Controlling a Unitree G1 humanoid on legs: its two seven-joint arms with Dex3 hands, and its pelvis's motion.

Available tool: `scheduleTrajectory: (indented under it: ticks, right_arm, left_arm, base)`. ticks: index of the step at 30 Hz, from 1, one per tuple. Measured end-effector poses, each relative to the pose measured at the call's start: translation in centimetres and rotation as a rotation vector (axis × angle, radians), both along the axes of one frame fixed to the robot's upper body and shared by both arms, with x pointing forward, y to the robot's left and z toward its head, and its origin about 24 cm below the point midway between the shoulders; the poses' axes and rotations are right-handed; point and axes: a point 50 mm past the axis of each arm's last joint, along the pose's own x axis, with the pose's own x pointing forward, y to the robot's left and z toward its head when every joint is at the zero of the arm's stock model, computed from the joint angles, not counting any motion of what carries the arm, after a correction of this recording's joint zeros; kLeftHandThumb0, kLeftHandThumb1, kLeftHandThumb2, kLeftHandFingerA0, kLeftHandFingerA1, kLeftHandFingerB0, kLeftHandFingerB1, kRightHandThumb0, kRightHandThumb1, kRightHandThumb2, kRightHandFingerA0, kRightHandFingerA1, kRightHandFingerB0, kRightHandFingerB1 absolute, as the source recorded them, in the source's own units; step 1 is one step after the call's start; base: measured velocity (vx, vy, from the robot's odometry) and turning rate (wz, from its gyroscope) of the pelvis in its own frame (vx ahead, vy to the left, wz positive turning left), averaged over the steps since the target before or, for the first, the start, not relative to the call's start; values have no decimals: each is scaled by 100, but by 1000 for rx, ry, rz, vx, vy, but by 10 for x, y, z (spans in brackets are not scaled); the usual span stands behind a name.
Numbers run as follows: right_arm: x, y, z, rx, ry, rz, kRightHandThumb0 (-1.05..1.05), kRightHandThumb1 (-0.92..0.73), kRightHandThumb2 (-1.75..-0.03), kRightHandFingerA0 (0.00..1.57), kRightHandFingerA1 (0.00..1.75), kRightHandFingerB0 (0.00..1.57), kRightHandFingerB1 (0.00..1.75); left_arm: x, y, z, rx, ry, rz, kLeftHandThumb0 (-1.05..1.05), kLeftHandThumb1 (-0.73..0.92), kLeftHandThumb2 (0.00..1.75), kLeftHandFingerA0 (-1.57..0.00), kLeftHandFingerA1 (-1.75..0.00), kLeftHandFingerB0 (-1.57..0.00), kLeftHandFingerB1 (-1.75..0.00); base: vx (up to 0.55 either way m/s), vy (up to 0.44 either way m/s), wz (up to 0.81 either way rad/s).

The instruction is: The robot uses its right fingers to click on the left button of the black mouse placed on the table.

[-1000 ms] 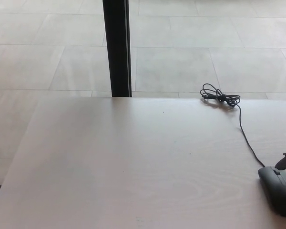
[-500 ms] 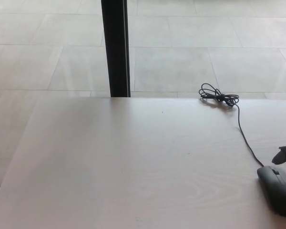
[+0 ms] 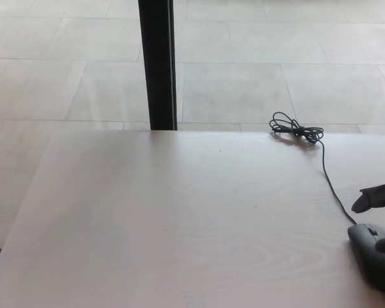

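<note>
1. In the head view I see a big pale wooden table with a smooth top that fills the lower part of the picture.
2. Behind the table is a floor of large light grey tiles, and a tall black post stands at the far edge of the table.
3. The black computer mouse lies at the right edge of the table, near me.
4. Its thin black cord runs away from it to a small tangled coil by the far edge.
5. Only a bit of my right hand shows, just above the mouse. I cannot tell if its fingers are open or closed.
6. My left hand does not show.
</note>
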Motion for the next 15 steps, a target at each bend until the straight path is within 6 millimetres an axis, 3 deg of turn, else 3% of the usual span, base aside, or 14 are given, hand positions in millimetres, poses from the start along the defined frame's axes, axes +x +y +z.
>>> scheduleTrajectory:
  ticks: [2, 4, 8, 14, 15]
  right_arm:
    - [0, 1, -1, -3, 6, 3, -12, -55, -64, 80, 162, 65, 45]
    - [0, 2, -1, -6, 11, 5, -13, -56, -63, 79, 162, 65, 46]
    - [0, 2, -3, -14, 25, 5, -14, -55, -66, 78, 162, 67, 46]
    - [0, -3, -7, -30, 43, -11, -12, -54, -65, 79, 162, 66, 47]
    - [0, -4, -7, -30, 44, -11, -12, -54, -65, 79, 164, 67, 46]
  left_arm:
    - [0, 0, 0, -1, -1, -1, -23, 70, 61, -70, -52, -66, -47]
    - [1, 0, 0, -2, -3, 1, -19, 74, 62, -64, -56, -59, -48]
    - [0, -1, -1, -6, 0, 0, -8, 79, 63, -65, -53, -64, -48]
    - [0, -2, -1, -2, 1, -4, -24, 72, 62, -68, -54, -62, -47]
    - [0, -2, -2, -4, 3, -4, -16, 75, 62, -66, -56, -62, -48]
  base:
    - [0, 0, 0]
    - [0, 0, 0]
    - [0, 0, 0]
    - [0, 0, 0]
    - [0, 0, 0]
